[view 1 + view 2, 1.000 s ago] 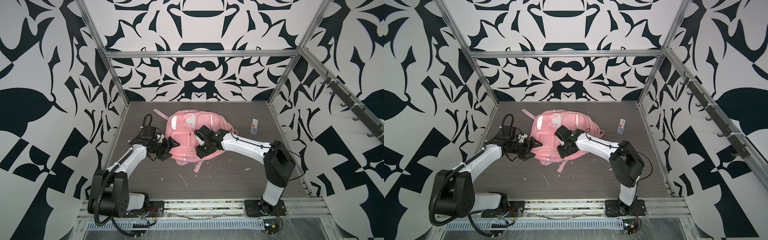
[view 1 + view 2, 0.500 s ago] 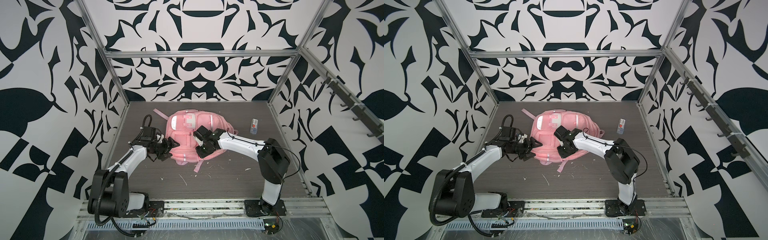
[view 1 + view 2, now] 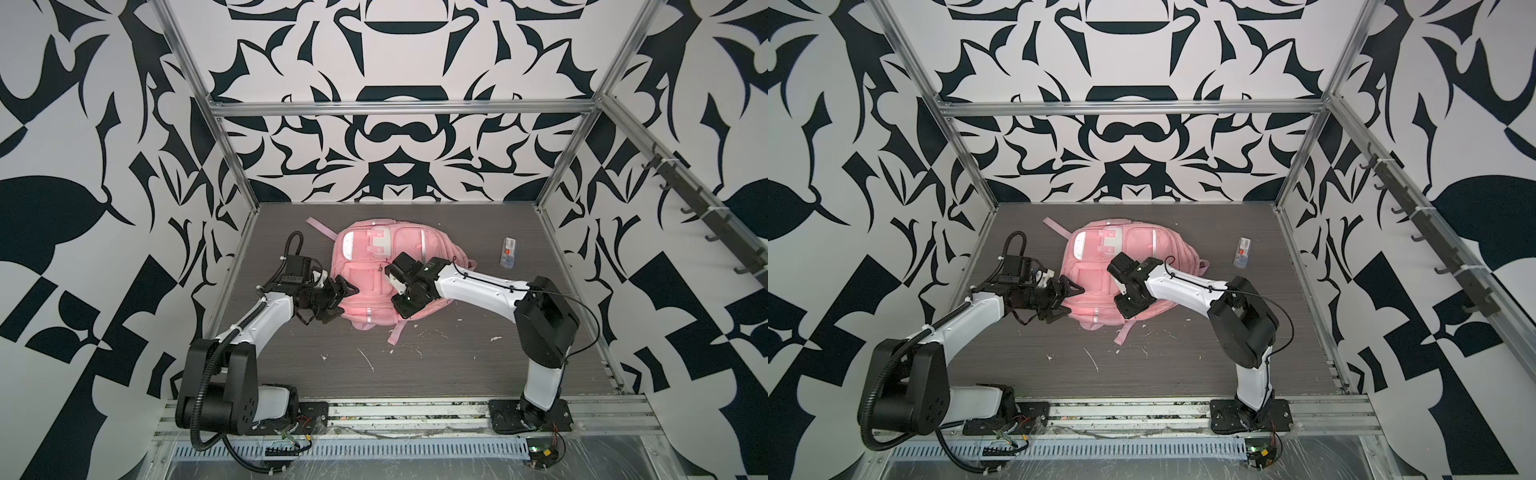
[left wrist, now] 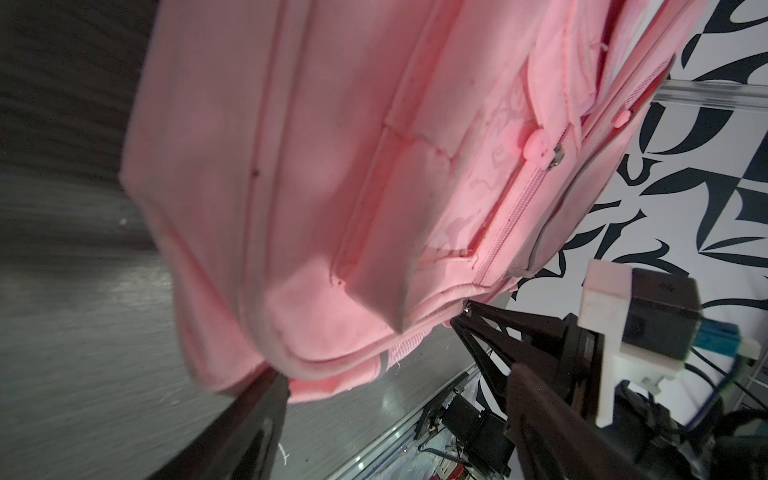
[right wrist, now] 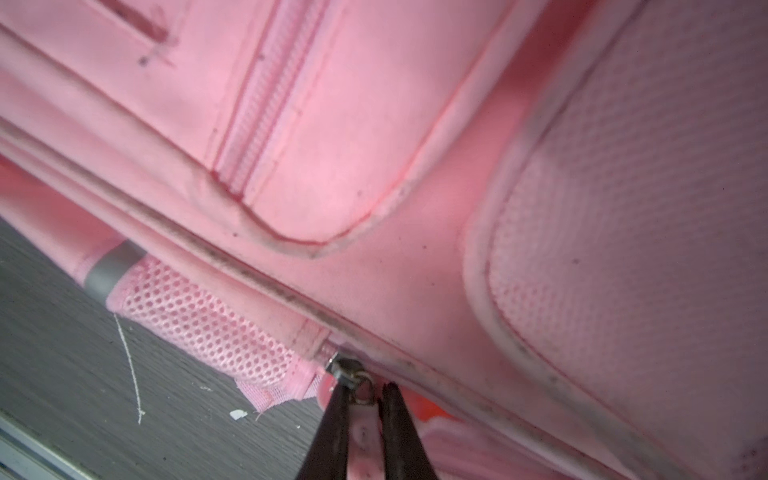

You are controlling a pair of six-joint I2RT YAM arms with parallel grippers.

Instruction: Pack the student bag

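The student bag [image 3: 372, 266] [image 3: 1094, 270] is a pink backpack lying flat, front pockets up, on the dark table in both top views. My left gripper [image 3: 344, 302] [image 3: 1070, 300] is open at the bag's left edge; in the left wrist view the gripper [image 4: 368, 347] has a lower corner of the bag [image 4: 332, 166] between its spread fingers. My right gripper [image 3: 405, 309] [image 3: 1128, 309] reaches onto the bag's near right part. In the right wrist view it [image 5: 365, 388] is shut on a pink zip pull [image 5: 362, 432] below the metal slider [image 5: 345, 369].
A small clear packet with a red label [image 3: 508, 251] [image 3: 1244, 251] lies at the back right of the table. A pink strap [image 3: 395, 332] trails from the bag toward the front. White scraps [image 3: 365, 359] dot the tabletop. Metal frame posts stand at the corners.
My right gripper has closed on the zip pull, and the right arm's elbow has shifted. The left arm and the bag have stayed still.
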